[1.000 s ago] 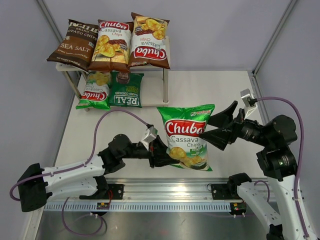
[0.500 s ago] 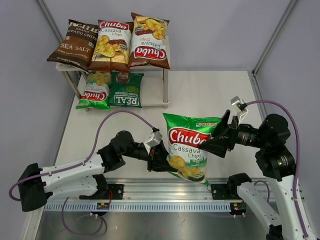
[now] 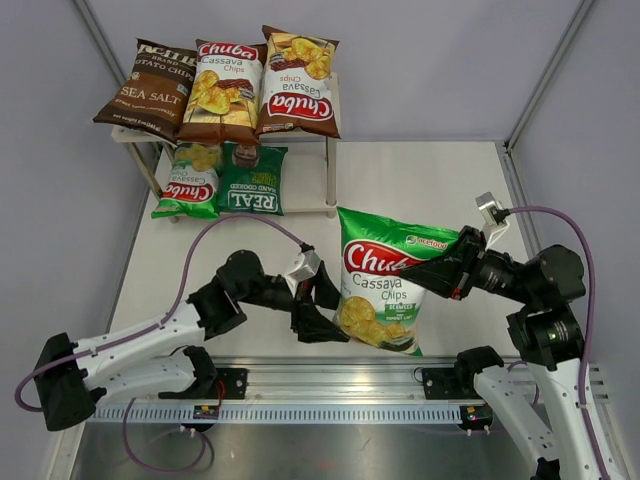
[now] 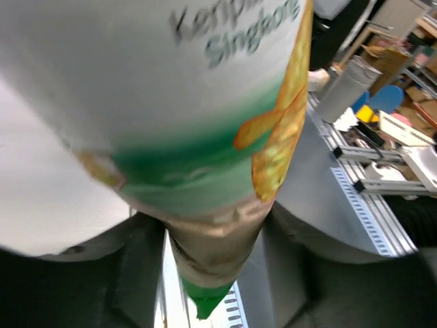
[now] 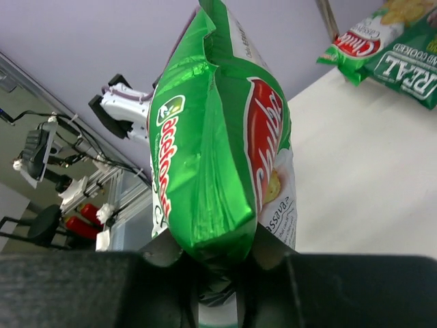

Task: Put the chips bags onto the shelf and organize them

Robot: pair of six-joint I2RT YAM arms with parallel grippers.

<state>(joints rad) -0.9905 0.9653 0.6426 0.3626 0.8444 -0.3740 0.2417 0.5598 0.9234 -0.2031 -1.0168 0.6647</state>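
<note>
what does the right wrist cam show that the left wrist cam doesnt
Only the right wrist view: the top seam and red logo of the glossy green Chuba chips bag, pinched in the right claw; the white table; beyond it, a second green Chuba bag and the dark green REAL bag.
Only the left wrist view: that bag's bottom seam and pale, blurred back, between the fingers of the open left claw; the ribbed metal rail at the table's edge.
Both: the same bag, close up.
</note>
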